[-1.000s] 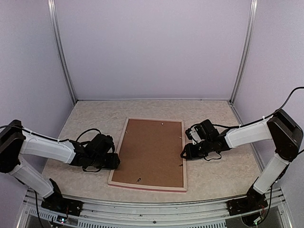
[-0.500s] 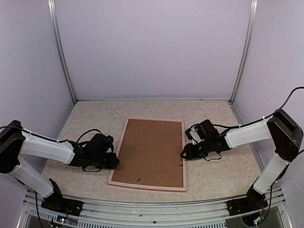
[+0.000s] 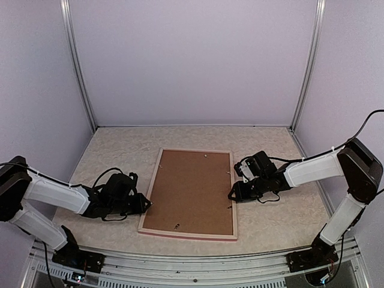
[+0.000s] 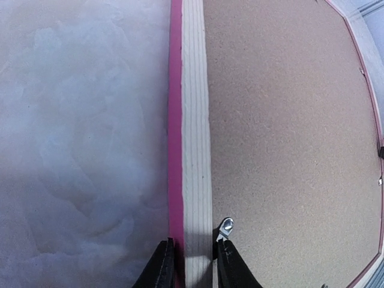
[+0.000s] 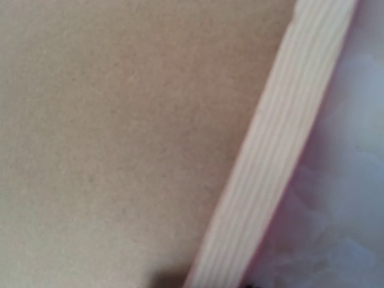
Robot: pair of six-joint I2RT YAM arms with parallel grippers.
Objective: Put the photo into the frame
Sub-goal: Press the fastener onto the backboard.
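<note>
The frame (image 3: 150, 191) lies face down on the table, its pale wood back up and its pink edge showing in the left wrist view (image 4: 195, 120). The brown backing board (image 3: 191, 192) fills it. The photo is hidden. My left gripper (image 3: 147, 204) is low at the frame's left rail. In the left wrist view its gripper (image 4: 195, 267) has one finger on each side of the rail, closed on it. My right gripper (image 3: 231, 195) sits at the right rail (image 5: 282, 150), and only dark finger tips show either side of it.
A small metal tab (image 4: 225, 227) sticks out over the board beside my left gripper's inner finger. More small tabs (image 3: 175, 227) dot the board's edges. Purple walls close in the table on three sides. The table's near edge runs just below the frame.
My left gripper has turned a little, its fingers staying at the frame's left rail. The frame has barely shifted. The right arm has not moved.
</note>
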